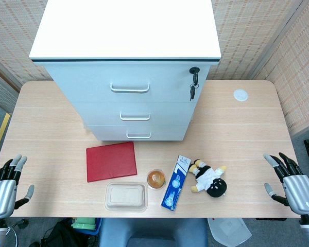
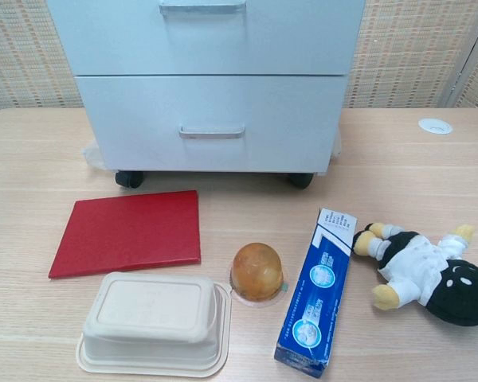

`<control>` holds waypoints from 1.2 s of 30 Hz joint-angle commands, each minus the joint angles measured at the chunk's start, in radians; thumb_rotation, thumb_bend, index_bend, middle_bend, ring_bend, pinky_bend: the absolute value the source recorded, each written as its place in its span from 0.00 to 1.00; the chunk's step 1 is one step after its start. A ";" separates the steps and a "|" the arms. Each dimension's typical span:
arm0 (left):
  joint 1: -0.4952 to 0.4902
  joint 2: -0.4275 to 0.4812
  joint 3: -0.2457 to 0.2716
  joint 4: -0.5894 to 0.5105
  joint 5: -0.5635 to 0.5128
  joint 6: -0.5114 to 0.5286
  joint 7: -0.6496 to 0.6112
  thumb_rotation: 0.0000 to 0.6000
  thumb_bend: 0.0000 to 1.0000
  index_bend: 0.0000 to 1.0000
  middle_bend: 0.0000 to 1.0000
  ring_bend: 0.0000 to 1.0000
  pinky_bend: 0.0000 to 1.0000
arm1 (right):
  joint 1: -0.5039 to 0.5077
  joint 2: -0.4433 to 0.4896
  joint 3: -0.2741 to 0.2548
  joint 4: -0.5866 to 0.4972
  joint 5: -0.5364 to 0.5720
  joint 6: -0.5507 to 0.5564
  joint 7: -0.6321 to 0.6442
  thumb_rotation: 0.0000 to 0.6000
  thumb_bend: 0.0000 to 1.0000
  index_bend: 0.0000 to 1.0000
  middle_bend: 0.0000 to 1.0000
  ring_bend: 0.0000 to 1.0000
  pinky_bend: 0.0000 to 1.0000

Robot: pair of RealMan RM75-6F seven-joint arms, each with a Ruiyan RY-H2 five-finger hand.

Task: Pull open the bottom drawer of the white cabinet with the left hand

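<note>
A white three-drawer cabinet [image 1: 126, 72] on black castors stands at the back middle of the light wooden table [image 1: 237, 149], its bottom drawer [image 2: 211, 123] fully closed with a silver bar handle [image 2: 212, 132] across its front; a bunch of black keys [image 1: 194, 82] hangs from the lock at the top drawer's right. The left hand [image 1: 5, 188] hovers at the table's near left edge, fingers spread and holding nothing, well apart from the cabinet. The right hand [image 1: 291, 180] sits at the near right edge, likewise spread and empty. Between the hands and the drawer front lie a flat red rectangular book [image 2: 129, 231], just ahead of the cabinet's castors, and nearer the front a beige pulp-fibre lidded tray [image 2: 154, 318]. Just beside the tray's right is a small amber dome-shaped jelly cup [image 2: 256, 270], then a blue-and-white toothpaste box [image 2: 317, 290] lying slantwise, and a black-and-white plush doll with yellow feet [image 2: 426, 270] on its side. A round white cable cap [image 1: 240, 94] sits in the table at the far right.
</note>
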 commanded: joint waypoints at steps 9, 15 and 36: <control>-0.011 -0.010 -0.010 -0.007 -0.015 -0.008 0.020 1.00 0.35 0.07 0.00 0.08 0.16 | 0.023 -0.005 0.012 0.023 0.008 -0.022 0.017 1.00 0.33 0.09 0.15 0.07 0.10; -0.026 -0.019 -0.024 0.002 0.003 -0.003 0.006 1.00 0.35 0.09 0.02 0.12 0.16 | 0.027 -0.008 0.016 0.026 0.012 -0.020 0.018 1.00 0.33 0.09 0.15 0.07 0.10; -0.330 -0.072 -0.130 0.019 0.112 -0.281 -0.122 1.00 0.48 0.33 0.89 0.99 1.00 | 0.015 -0.005 0.022 -0.002 0.023 0.011 -0.031 1.00 0.33 0.09 0.15 0.07 0.10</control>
